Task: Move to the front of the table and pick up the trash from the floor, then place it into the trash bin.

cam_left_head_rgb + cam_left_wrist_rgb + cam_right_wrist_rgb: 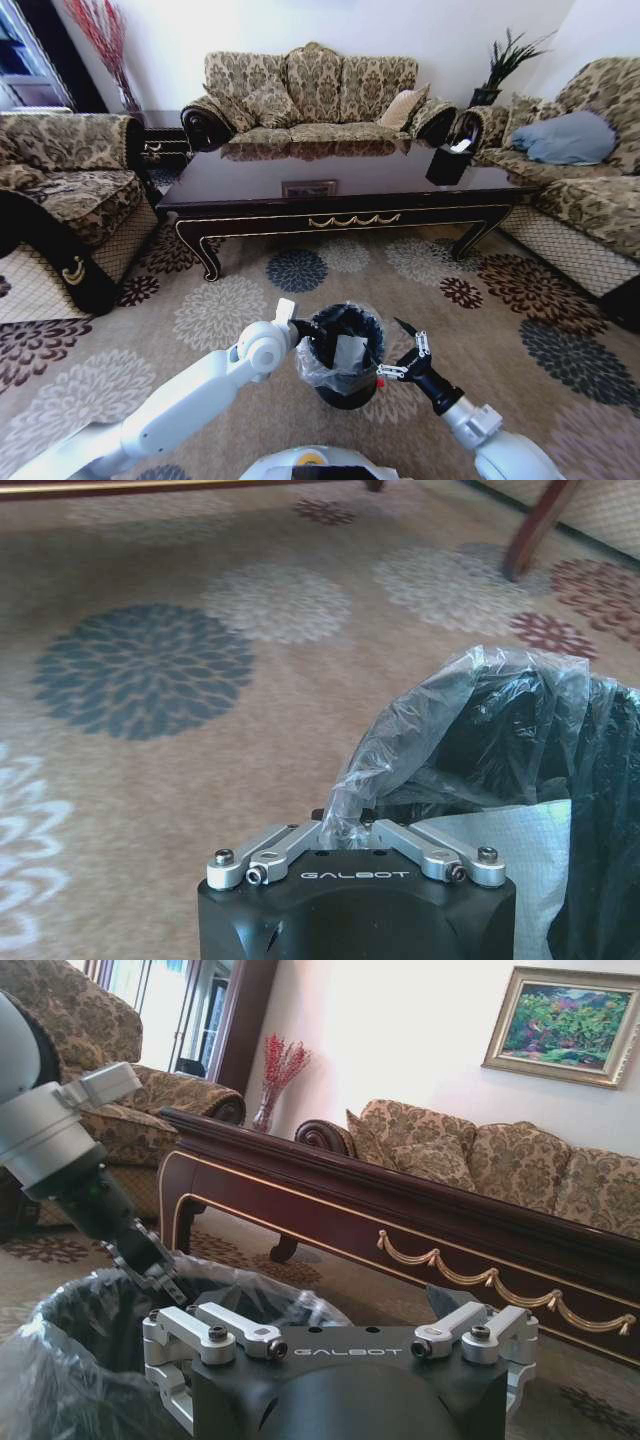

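Observation:
The trash bin [343, 385] stands on the carpet just in front of me, black, with a crinkly plastic liner [440, 720]. Crumpled white paper [350, 352] lies inside it, and this trash shows again in the left wrist view [525, 845]. My left gripper [303, 327] is at the bin's left rim, shut on a fold of the liner [345, 825]. My right gripper [392, 348] hovers open at the bin's right rim with nothing between its fingers. A small red speck [381, 381] sits by its lower finger; I cannot tell what it is. The table [330, 215] stands beyond the bin.
Patterned sofas ring the table: one on the left [60, 210], one at the back [310, 95], one on the right [590, 190]. A black tissue box [448, 163] rests on the tabletop. Flowered carpet [250, 300] lies open between table and bin.

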